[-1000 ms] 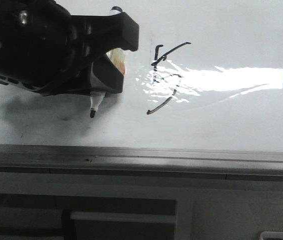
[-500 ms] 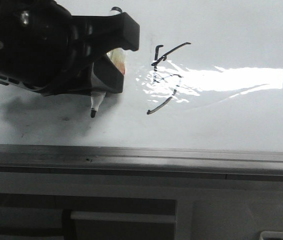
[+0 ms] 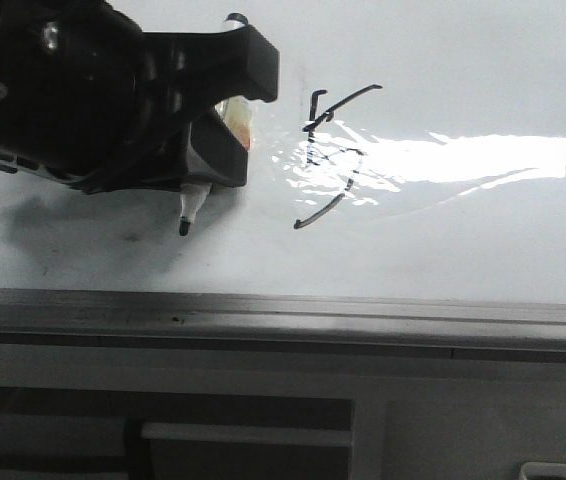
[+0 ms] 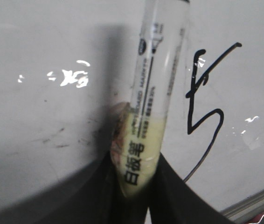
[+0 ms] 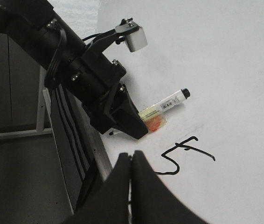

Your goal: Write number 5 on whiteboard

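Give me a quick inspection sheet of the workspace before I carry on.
Surface: whiteboard, glossy, glare patch, faint grey smudges, grey edge rail.
Job's things: number 5 drawn in black; marker uncapped, tip beside the figure.
Clutter: nothing seen.
Grippers: left gripper jaws shut on the marker; right gripper jaws shut, empty, off the board.
Cables: black leads on the left arm.
Surroundings: grey frame and a white ledge below the rail.

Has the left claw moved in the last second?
No. The left claw and its marker sit at the same spot beside the number 5 and above the whiteboard's edge rail.
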`<state>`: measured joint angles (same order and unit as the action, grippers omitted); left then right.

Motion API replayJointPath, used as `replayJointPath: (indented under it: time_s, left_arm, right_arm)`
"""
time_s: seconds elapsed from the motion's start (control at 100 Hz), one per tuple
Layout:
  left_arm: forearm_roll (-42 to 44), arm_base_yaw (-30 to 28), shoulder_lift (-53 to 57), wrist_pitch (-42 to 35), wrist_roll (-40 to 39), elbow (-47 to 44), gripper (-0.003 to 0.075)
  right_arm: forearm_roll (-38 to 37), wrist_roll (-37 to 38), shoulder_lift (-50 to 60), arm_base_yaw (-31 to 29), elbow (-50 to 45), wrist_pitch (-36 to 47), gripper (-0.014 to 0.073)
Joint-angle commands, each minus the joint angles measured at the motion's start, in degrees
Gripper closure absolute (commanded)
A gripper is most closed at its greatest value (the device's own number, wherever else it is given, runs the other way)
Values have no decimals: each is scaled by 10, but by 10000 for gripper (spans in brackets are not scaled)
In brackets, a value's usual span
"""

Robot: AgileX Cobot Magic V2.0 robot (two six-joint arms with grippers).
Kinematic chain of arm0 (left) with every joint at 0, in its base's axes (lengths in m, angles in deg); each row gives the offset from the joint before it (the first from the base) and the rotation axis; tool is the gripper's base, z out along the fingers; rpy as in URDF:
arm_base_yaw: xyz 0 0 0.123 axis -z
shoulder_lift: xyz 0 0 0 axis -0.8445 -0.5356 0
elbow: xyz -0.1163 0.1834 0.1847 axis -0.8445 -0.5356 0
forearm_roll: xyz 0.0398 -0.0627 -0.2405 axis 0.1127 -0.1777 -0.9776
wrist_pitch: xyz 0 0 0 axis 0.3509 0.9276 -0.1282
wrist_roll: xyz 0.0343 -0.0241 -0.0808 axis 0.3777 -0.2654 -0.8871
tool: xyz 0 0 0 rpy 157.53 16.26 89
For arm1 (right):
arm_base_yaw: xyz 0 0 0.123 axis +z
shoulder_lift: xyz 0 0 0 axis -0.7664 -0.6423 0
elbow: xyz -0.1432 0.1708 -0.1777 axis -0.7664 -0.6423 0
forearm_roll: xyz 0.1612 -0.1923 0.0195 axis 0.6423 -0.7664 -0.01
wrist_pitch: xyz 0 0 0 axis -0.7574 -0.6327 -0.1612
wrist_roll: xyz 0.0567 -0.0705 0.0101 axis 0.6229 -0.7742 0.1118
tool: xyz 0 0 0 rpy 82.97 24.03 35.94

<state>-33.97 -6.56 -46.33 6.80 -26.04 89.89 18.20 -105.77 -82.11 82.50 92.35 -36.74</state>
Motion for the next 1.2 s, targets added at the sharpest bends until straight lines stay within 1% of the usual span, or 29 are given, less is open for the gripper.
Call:
replayJointPath:
  time_s: [0.0,0.1,0.15,0.22,0.27,0.34,0.6,0.66,0.76,0.88,0.95,1.08,1.19]
  left_arm:
    - [-14,-9,-14,-73,-2,4,570]
    - [-14,-9,-14,-73,-2,4,568]
    - [-14,-9,-14,-73,-2,4,554]
    - [-14,-9,-14,-76,-2,4,499]
    - [-14,-9,-14,-77,-2,4,444]
    - [-14,-9,-14,-80,-2,4,400]
    - [-18,-9,-15,-93,-2,4,396]
    - [-18,-9,-15,-96,-2,4,382]
    - [-18,-9,-15,-102,-2,4,307]
    - [-16,-9,-11,-105,-2,6,178]
    - [-8,-8,0,-105,-2,9,140]
    - [10,7,44,-105,3,15,132]
    - [61,31,101,-102,6,15,132]
  right_arm:
    - [12,1,1,-3,18,37,655]
    - [12,1,1,-3,18,37,655]
    - [12,1,1,-3,18,37,655]
    - [12,1,1,-3,18,37,655]
    - [12,1,1,-3,18,37,655]
    - [12,1,1,-3,18,38,655]
    - [12,1,1,-3,18,38,655]
    - [12,1,1,-3,18,38,655]
    - [12,1,1,-3,18,38,655]
    - [12,1,1,-3,18,38,655]
    - [12,1,3,-3,18,38,655]
    - [5,1,22,-3,18,38,655]
    - [-11,1,69,-3,18,31,655]
